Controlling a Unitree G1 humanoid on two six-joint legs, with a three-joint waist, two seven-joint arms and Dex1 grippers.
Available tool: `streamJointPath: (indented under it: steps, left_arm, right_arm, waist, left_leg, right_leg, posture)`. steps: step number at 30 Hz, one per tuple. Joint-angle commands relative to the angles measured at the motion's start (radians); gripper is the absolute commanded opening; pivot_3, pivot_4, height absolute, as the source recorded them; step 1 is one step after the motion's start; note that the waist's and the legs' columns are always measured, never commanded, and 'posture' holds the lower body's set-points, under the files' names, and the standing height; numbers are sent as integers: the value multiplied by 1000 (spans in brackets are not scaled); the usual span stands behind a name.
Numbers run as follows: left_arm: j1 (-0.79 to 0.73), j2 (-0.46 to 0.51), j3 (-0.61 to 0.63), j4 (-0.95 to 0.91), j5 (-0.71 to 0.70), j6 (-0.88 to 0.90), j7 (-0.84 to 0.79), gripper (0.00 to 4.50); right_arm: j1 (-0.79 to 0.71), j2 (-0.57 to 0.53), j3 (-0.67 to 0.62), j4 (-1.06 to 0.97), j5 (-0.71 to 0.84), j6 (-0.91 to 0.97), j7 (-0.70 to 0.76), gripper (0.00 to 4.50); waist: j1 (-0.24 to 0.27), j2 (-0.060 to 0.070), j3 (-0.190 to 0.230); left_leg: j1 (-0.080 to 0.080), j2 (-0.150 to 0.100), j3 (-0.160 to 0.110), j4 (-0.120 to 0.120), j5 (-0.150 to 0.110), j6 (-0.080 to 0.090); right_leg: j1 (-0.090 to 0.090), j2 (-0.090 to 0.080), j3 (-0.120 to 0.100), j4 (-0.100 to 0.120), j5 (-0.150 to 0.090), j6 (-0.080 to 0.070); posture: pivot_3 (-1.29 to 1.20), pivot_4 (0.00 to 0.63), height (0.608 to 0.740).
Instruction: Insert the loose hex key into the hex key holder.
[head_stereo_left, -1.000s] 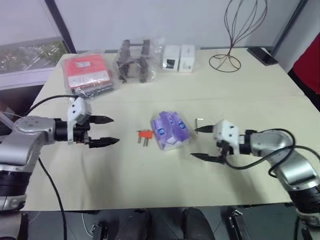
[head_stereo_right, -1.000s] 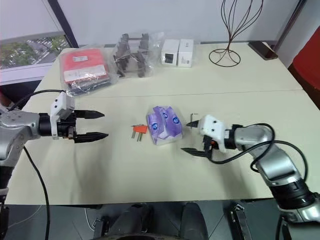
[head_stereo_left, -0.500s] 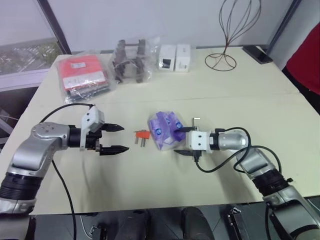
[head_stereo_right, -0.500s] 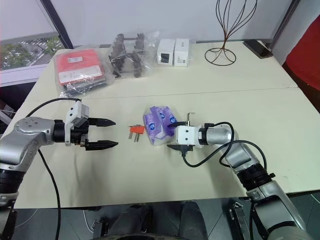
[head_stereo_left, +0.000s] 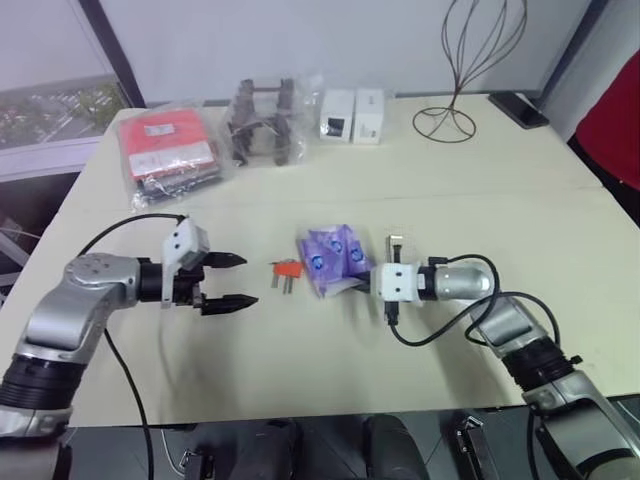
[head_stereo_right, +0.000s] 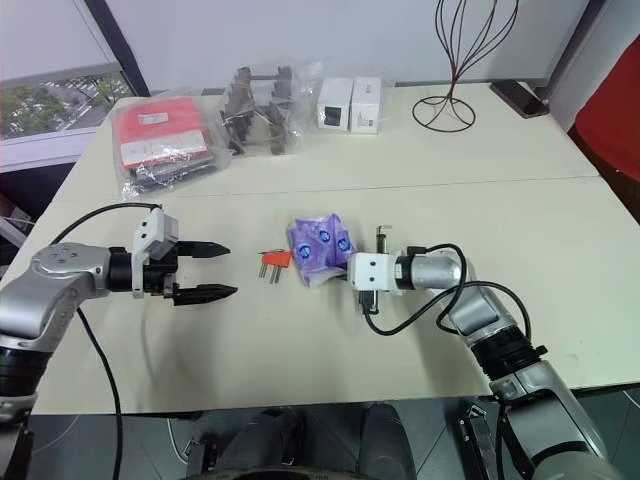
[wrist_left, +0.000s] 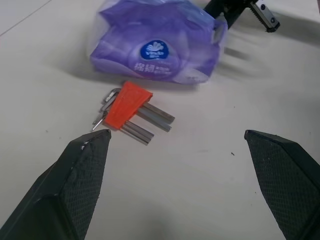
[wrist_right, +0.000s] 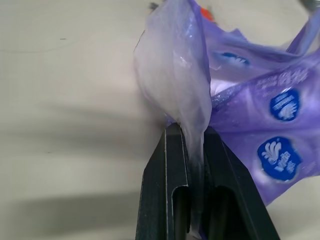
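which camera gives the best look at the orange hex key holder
The left wrist view: the hex key holder lies close between the left gripper's open fingers. Both eye views show it as a small orange spot; the right wrist view barely catches it.

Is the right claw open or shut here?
Shut. The right claw pinches the clear edge of the purple tissue pack between its fingers.

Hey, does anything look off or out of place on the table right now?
Yes. The right gripper is shut on the plastic wrap of the purple tissue pack, not the loose hex key, which lies untouched beside it.
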Motion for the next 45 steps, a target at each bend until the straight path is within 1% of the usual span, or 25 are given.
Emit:
streamJointPath:
  steps: [1,2,4,8,11,13,16,18,20,25,26,30,32,34,37,41,43,45]
  left_arm:
    - [-51,-27,41,0,-35,9,21,4500]
    - [-81,-57,55,11,-60,24,44,4500]
    - [-132,-102,56,24,-80,38,62,4500]
    - [-203,-162,-2,42,-61,23,53,4500]
    - [-232,-198,-45,70,-30,-6,35,4500]
    - [-244,-217,-68,90,-12,-26,22,4500]
    - [-251,-238,-85,114,7,-48,16,4500]
    - [-251,-243,-87,118,11,-52,12,4500]
    - [-248,-246,-85,121,12,-55,9,4500]
    - [-236,-244,-78,116,13,-54,13,4500]
    - [-233,-242,-76,115,12,-53,16,4500]
    - [-224,-233,-64,116,13,-54,22,4500]
    - [-218,-222,-52,122,15,-55,28,4500]
    - [-214,-209,-38,131,13,-55,31,4500]
    - [-212,-184,-18,151,17,-58,33,4500]
    - [-202,-132,10,165,27,-63,31,4500]
    - [-187,-95,24,158,31,-62,16,4500]
    - [-163,-54,36,144,32,-66,-2,4500]
  right_arm:
    - [-75,-38,-164,-35,43,51,-94,56]
    - [-90,-69,-217,-25,35,75,-132,56]
    - [-95,-132,-276,-2,4,118,-175,56]
    - [-68,-230,-306,94,-68,197,-242,56]
    - [-68,-243,-311,165,-94,242,-297,56]
    - [-73,-232,-313,193,-98,264,-321,56]
    - [-78,-238,-284,233,-139,262,-350,56]
    - [-81,-243,-272,257,-159,261,-361,740]
    - [-84,-238,-275,270,-157,276,-366,1568]
    - [-79,-247,-270,239,-171,297,-358,4141]
    - [-75,-248,-272,225,-171,299,-354,4453]
    - [-47,-262,-278,145,-174,327,-335,4453]
    - [-17,-286,-278,63,-167,354,-287,4453]
    - [10,-296,-300,-36,-122,366,-236,4453]
    - [27,-278,-344,-192,0,433,-153,4453]
    - [-11,-222,-330,-353,131,529,-84,4453]
    - [-45,-153,-306,-395,209,586,-65,4453]
    - [-67,-81,-256,-397,253,601,-38,4453]
  waist:
    - [0,0,0]
    - [0,0,0]
    - [15,2,2]
    - [21,2,2]
    - [16,2,2]
    - [1,2,3]
    - [-10,2,3]
    - [-10,3,3]
    - [-6,3,3]
    - [-2,3,3]
    - [-1,3,3]
    - [-2,3,3]
    - [-2,3,3]
    - [-1,3,3]
    - [-4,3,3]
    - [-5,3,3]
    - [-6,2,3]
    - [-5,2,3]
  left_leg:
    - [0,0,0,0,0,0]
    - [0,0,0,0,0,0]
    - [-2,-1,-1,2,0,0]
    - [-2,-2,-1,4,0,0]
    - [-1,-1,1,4,0,0]
    - [-1,-1,2,3,0,0]
    - [-1,0,3,2,0,0]
    - [-1,0,3,2,0,0]
    - [-1,0,2,2,0,0]
    - [-1,0,2,2,0,0]
    - [-1,-1,2,3,0,0]
    - [-1,-1,2,3,0,0]
    - [-1,-1,2,3,0,0]
    - [-1,-1,2,3,0,0]
    - [-1,0,2,3,0,0]
    - [-1,0,2,3,0,0]
    - [-1,0,2,3,0,0]
    - [-1,0,1,2,0,0]
  right_leg:
    - [0,0,0,0,0,0]
    - [0,0,0,0,0,0]
    - [0,-1,0,0,0,0]
    - [1,-1,0,0,0,0]
    - [1,0,0,0,0,0]
    - [0,0,0,0,0,0]
    - [-1,-1,1,1,0,0]
    - [-1,0,0,1,0,0]
    - [-1,-1,1,1,0,0]
    - [0,-1,1,0,0,0]
    - [0,-1,1,0,0,0]
    - [0,-1,1,1,0,0]
    - [0,-1,1,1,0,0]
    - [0,-1,1,1,0,0]
    - [0,-1,0,0,0,0]
    - [0,0,0,1,0,0]
    - [0,0,0,1,0,0]
    - [0,0,0,1,0,0]
  posture:
    - [0,150,740]
    - [0,150,740]
    - [0,150,740]
    - [0,150,740]
    - [0,150,740]
    - [0,150,740]
    - [0,150,740]
    - [0,150,740]
    - [0,150,740]
    - [0,150,740]
    - [0,150,740]
    - [0,150,740]
    - [0,150,740]
    - [0,150,740]
    - [0,150,740]
    - [0,150,740]
    - [0,150,740]
    - [0,150,740]
